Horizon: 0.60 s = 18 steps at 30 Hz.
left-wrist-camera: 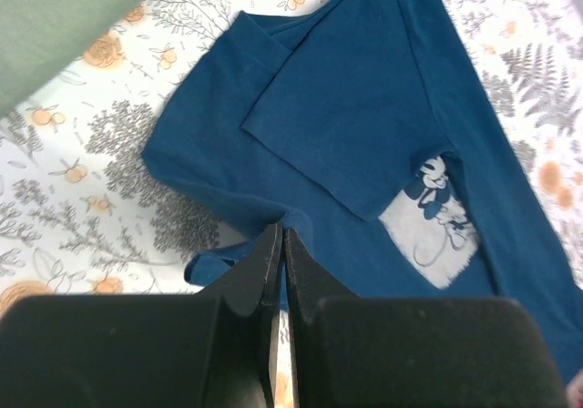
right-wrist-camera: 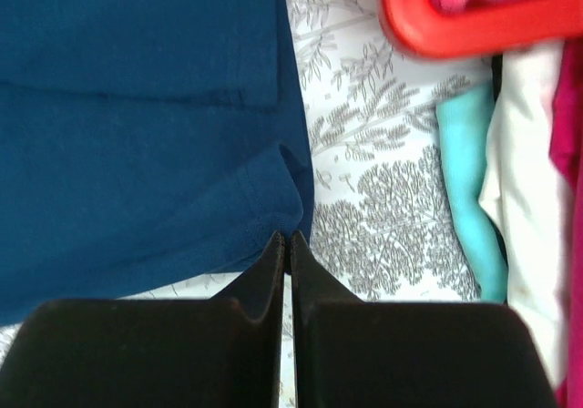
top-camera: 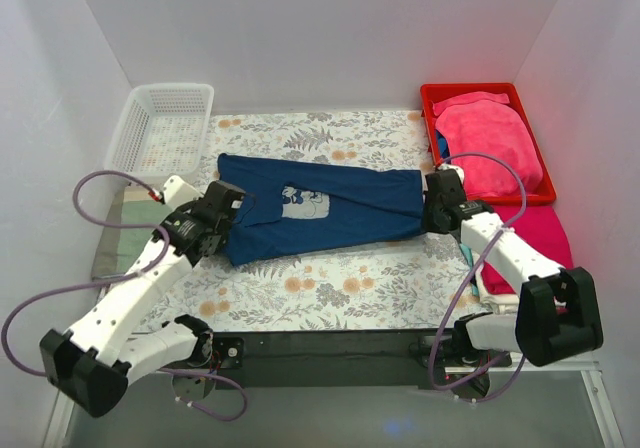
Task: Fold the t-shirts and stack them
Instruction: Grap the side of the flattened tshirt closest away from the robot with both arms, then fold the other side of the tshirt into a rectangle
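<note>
The navy blue t-shirt [top-camera: 330,208] lies across the flowered cloth, folded lengthwise, its pale mouse print [top-camera: 303,204] partly covered. My left gripper [top-camera: 222,218] is shut on the shirt's collar-end edge; in the left wrist view the jaws [left-wrist-camera: 282,237] pinch blue cloth [left-wrist-camera: 364,135]. My right gripper [top-camera: 437,211] is shut on the hem corner; in the right wrist view its tips [right-wrist-camera: 290,240] close on the blue hem [right-wrist-camera: 137,126]. Magenta-pink t-shirts [top-camera: 490,143] lie folded in the red tray [top-camera: 432,118].
A white mesh basket [top-camera: 165,128] stands at the back left. A grey-green cloth [top-camera: 115,233] lies at the left. More folded clothes, magenta [top-camera: 535,238], white and teal [right-wrist-camera: 469,189], lie at the right below the red tray's rim [right-wrist-camera: 455,35].
</note>
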{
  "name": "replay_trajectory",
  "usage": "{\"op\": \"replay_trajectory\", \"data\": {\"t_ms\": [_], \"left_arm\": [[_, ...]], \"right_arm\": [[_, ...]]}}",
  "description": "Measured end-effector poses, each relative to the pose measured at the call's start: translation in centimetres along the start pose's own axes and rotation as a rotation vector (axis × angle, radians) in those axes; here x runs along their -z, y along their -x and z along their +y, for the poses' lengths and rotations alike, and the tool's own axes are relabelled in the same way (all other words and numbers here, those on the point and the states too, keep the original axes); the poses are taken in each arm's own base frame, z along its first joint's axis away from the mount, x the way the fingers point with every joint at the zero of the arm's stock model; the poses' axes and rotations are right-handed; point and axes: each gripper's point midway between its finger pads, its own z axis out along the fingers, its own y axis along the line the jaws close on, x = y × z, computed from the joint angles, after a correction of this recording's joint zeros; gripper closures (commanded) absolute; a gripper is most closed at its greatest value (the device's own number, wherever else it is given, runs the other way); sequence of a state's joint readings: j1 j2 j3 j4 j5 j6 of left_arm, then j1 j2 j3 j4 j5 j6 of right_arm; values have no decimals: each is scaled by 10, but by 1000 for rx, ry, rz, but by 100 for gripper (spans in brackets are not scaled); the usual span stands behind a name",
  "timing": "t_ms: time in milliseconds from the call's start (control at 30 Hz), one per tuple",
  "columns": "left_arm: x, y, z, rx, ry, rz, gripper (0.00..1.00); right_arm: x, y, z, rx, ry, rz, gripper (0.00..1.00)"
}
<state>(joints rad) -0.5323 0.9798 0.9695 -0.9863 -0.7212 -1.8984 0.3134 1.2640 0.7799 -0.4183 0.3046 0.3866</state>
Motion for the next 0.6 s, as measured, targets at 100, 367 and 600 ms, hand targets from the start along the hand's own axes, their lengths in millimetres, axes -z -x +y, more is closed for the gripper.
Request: {"op": "replay_trajectory", "data": {"t_ms": [100,367,600], "left_arm": [[-20,-9,-9,-47,40,-8,100],[-70,7,-25,-33,104,-65,100],[-104,34,-28,17,129,-103,100]], "right_arm": [[-6,14,5,-5,-6,-5,99],[-26,44,14,-25,-14,-29,99],[-45,53,13,-43,-36,-13,99]]}}
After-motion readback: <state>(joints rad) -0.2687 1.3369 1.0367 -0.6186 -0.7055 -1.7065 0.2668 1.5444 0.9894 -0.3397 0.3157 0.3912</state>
